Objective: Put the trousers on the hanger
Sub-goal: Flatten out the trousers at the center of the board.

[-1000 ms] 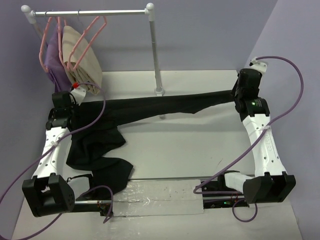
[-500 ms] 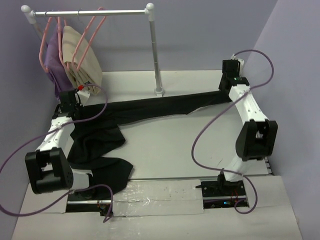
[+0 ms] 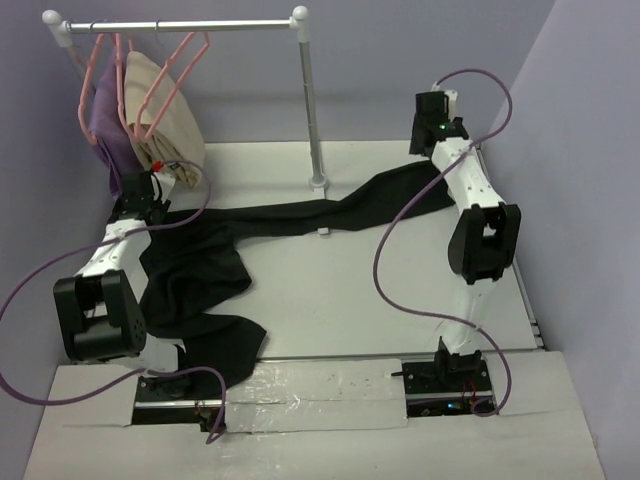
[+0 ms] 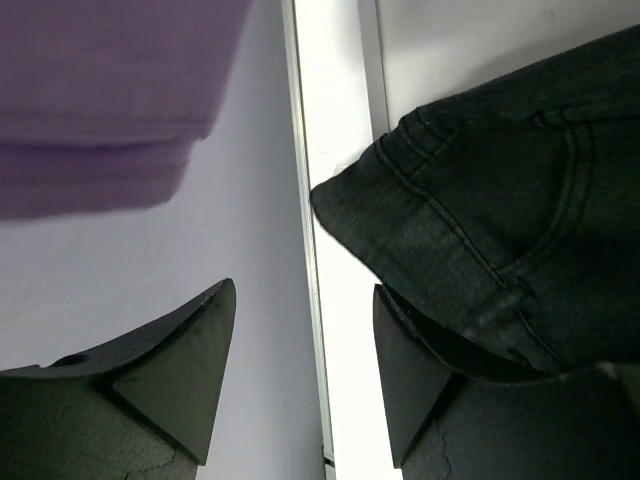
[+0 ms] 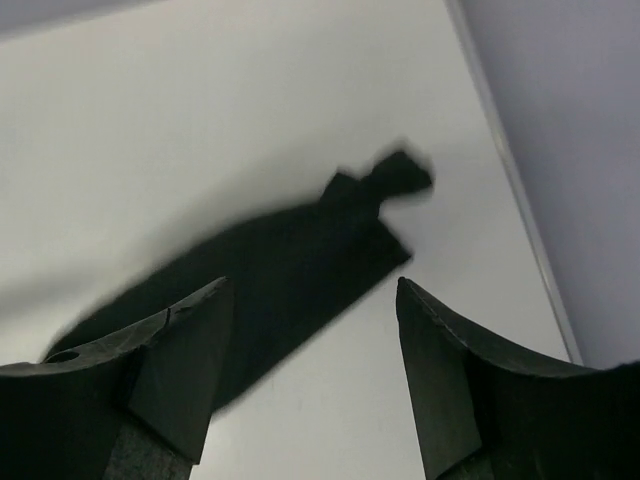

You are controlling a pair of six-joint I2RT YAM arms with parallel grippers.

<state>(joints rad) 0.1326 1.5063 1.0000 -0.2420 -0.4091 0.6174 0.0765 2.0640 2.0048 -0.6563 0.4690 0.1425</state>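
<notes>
The black trousers (image 3: 200, 270) lie on the table, the waist and one leg bunched at the left, the other leg stretched right to its end (image 3: 420, 185). My left gripper (image 3: 138, 192) stands open at the waist corner (image 4: 480, 220), its right finger (image 4: 410, 370) above the cloth and nothing between the jaws. My right gripper (image 3: 432, 142) hangs open above the leg end (image 5: 290, 270), which lies loose and blurred below it. An empty pink hanger (image 3: 178, 70) hangs on the rail at the back left.
A beige garment (image 3: 165, 115) and a purple garment (image 3: 102, 125) hang on other pink hangers on the rail (image 3: 180, 25). The rail's post (image 3: 311, 110) stands on the table by the stretched leg. The table's left edge (image 4: 300, 200) runs between my left fingers.
Both grippers have opened and let go of the trousers. The stretched leg has dropped and slackened on the table. My right arm has reached farther toward the back.
</notes>
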